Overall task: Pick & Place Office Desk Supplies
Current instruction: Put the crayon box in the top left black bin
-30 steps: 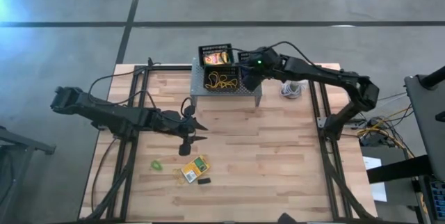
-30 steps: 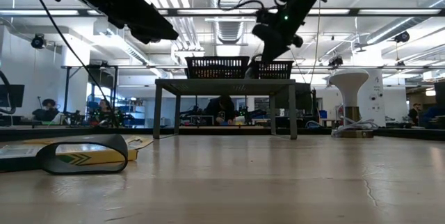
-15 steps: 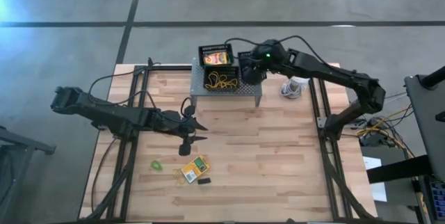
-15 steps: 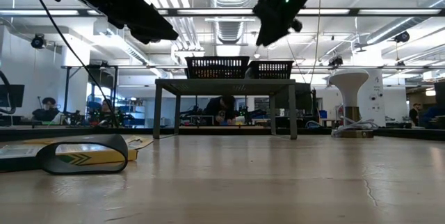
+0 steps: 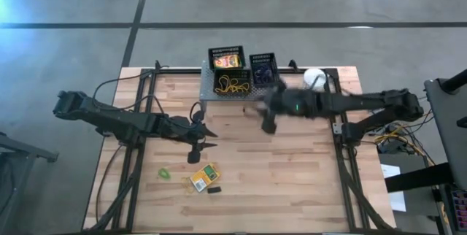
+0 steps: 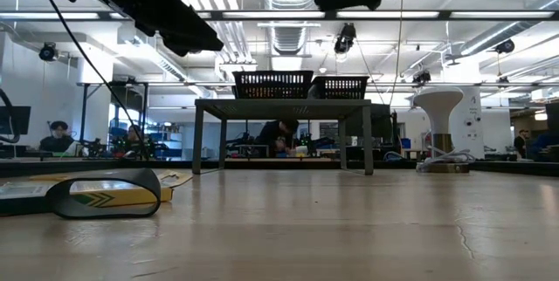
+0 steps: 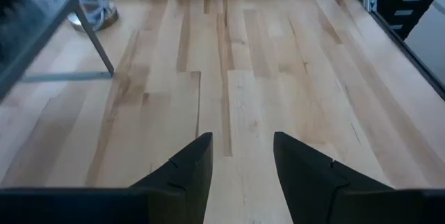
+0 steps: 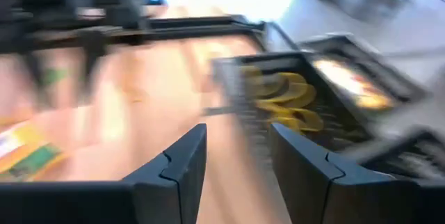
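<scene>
In the high view my left gripper (image 5: 212, 139) hovers open over the left half of the table. My right gripper (image 5: 267, 125) hangs open over the table just in front of the grey shelf; its wrist view shows nothing between the fingers (image 8: 236, 151). Three black lattice baskets stand on the shelf: one holds a crayon box (image 5: 226, 60), one holds yellow rubber bands (image 5: 233, 84), and one holds dark bands (image 5: 263, 67). Another crayon box (image 5: 204, 177), a small black hollow loop and a green band (image 5: 165, 171) lie on the table near its near edge.
The grey perforated shelf (image 5: 237, 95) stands on legs at the table's far edge. The white round object with its cord (image 5: 314, 79) sits right of it. Dark frame rails run along both sides of the table. Bare wood (image 5: 292, 169) stretches across the near right part.
My right gripper has risen from the baskets on the shelf and swung quickly toward the near edge. It now hangs over the table in front of the shelf. The left arm has kept still.
</scene>
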`<state>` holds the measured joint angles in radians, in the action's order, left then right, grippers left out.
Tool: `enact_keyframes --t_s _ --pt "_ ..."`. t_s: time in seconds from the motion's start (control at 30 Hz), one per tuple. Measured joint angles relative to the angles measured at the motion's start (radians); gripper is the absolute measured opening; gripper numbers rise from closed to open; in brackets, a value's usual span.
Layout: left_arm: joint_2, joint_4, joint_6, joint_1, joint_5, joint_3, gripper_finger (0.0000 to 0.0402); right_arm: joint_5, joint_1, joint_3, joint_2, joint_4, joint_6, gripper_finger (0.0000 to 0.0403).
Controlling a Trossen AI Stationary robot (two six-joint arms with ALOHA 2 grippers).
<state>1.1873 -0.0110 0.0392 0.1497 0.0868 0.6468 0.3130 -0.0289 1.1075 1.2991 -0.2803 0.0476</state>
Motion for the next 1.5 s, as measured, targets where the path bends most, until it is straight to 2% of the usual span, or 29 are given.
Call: enact_keyframes --t_s 0.1,0.23,0.37,0.43,0.57,0.8,0.9,1.1,1.3,1.5 --pt "-0.001 0.055 0.021 0.0 -0.008 0.0 0.0159 0.0 0.099 -0.111 0.007 0.15 -0.006 0.0144" --pt "-0.001 0.212 0.081 0.014 -0.015 0.0 0.0159 0.0 0.193 -0.24 0.051 0.341 -0.003 0.0139" --pt "-0.001 0.368 0.198 0.04 -0.017 -0.001 0.0159 0.0 0.235 -0.343 0.134 0.537 0.01 0.0134" --pt "-0.001 0.365 0.25 0.057 -0.016 -0.022 0.0159 0.0 0.241 -0.367 0.179 0.589 0.011 0.0132" --pt "-0.001 0.223 0.336 0.093 -0.021 -0.123 0.0159 0.001 0.236 -0.372 0.256 0.63 0.024 0.0133" --pt "0.0 -0.332 0.362 0.103 -0.069 -0.382 0.0159 0.002 0.206 -0.322 0.322 0.632 -0.022 0.0129" --pt "0.01 -0.501 0.359 0.103 -0.068 -0.452 0.0159 0.002 0.193 -0.302 0.336 0.628 -0.04 0.0125" --pt "0.118 -0.523 0.354 0.103 -0.056 -0.456 0.0159 0.002 0.173 -0.276 0.339 0.633 -0.066 0.0121" --pt "0.299 -0.526 0.341 0.102 -0.107 -0.356 0.0159 0.002 0.169 -0.276 0.328 0.64 -0.063 0.0125" --pt "0.454 -0.528 0.256 0.102 -0.178 -0.249 0.0159 0.001 0.169 -0.277 0.329 0.631 -0.05 0.0118"
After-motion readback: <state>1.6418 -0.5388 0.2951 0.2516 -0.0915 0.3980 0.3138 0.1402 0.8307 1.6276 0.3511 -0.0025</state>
